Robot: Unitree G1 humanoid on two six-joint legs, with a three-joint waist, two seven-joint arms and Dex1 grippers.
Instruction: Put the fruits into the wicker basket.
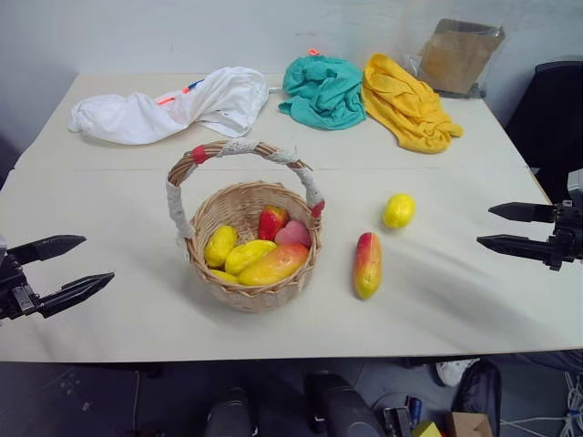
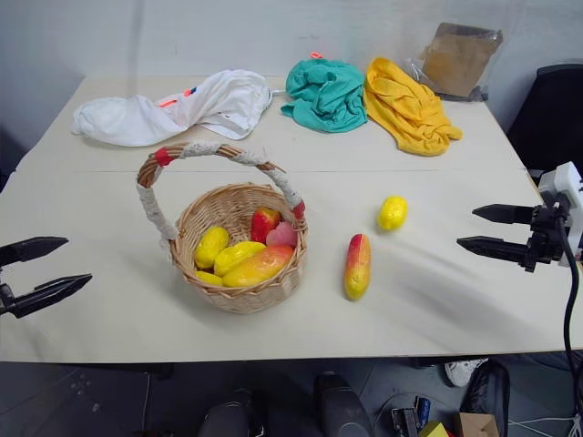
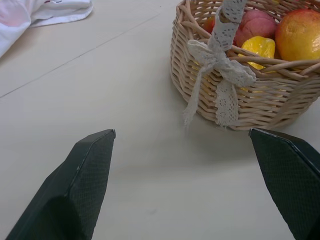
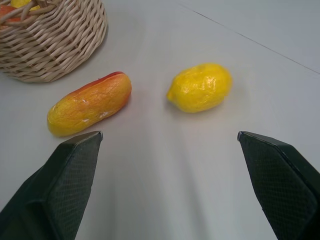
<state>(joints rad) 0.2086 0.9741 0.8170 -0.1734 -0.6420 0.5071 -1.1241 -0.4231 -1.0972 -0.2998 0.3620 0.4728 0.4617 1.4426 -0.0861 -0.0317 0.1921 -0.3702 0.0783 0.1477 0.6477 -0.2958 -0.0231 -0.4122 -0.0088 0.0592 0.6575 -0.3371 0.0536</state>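
The round wicker basket (image 1: pixel 241 293) with a cloth-wrapped arched handle stands at the table's middle, holding several yellow, orange and red fruits. To its right on the table lie an elongated red-yellow mango (image 1: pixel 367 264) and a round yellow lemon (image 1: pixel 398 210). My left gripper (image 1: pixel 84 262) hovers open at the left edge, well left of the basket, with nothing between its fingers. My right gripper (image 1: pixel 485 226) hovers open at the right edge, pointing toward the lemon (image 4: pixel 200 87) and mango (image 4: pixel 90 104), apart from both.
At the back of the table (image 1: pixel 455 300) lie a white cloth (image 1: pixel 173 105), a teal cloth (image 1: pixel 323 89) and a yellow cloth (image 1: pixel 405 102). A brown paper bag (image 1: pixel 458 55) stands at the back right. A dark chair (image 1: pixel 556 118) is at the right.
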